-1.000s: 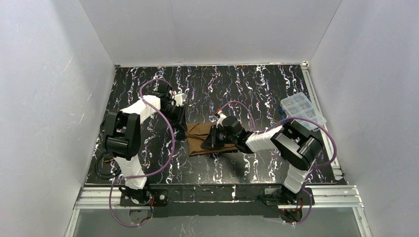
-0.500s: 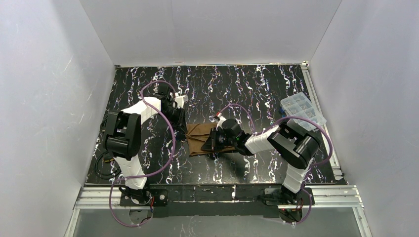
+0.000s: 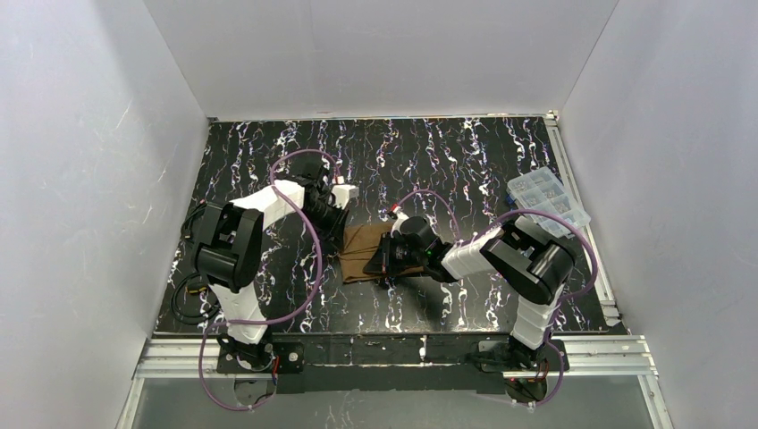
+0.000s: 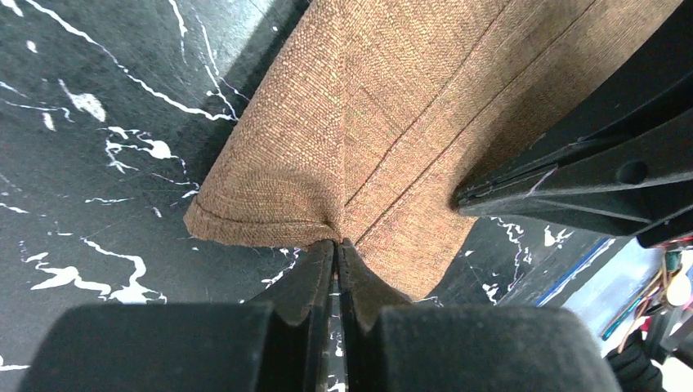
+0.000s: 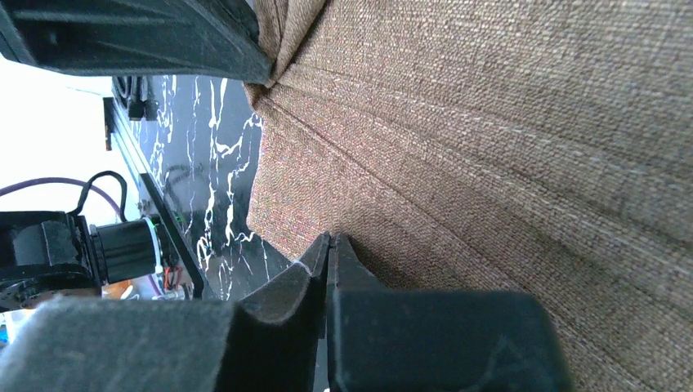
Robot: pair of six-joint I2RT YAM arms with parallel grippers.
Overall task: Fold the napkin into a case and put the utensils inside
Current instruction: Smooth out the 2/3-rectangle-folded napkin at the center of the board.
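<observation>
Two grippers now pinch the folded brown woven cloth napkin (image 4: 392, 106). Our left gripper (image 4: 336, 245), open a second ago, has pressed shut on the edge at its tips. Our right gripper (image 5: 328, 241) nips another edge, with the cloth spreading ahead of it. We judge that the next fold can begin.

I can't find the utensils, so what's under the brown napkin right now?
Black marbled table shows around the napkin, whose edge the left gripper and right gripper pinch. Anything beneath the cloth is covered.

left fingers (image 4: 309, 286) and right fingers (image 5: 302, 278) both pressed shut, held low, tips pointing toward each other
</observation>
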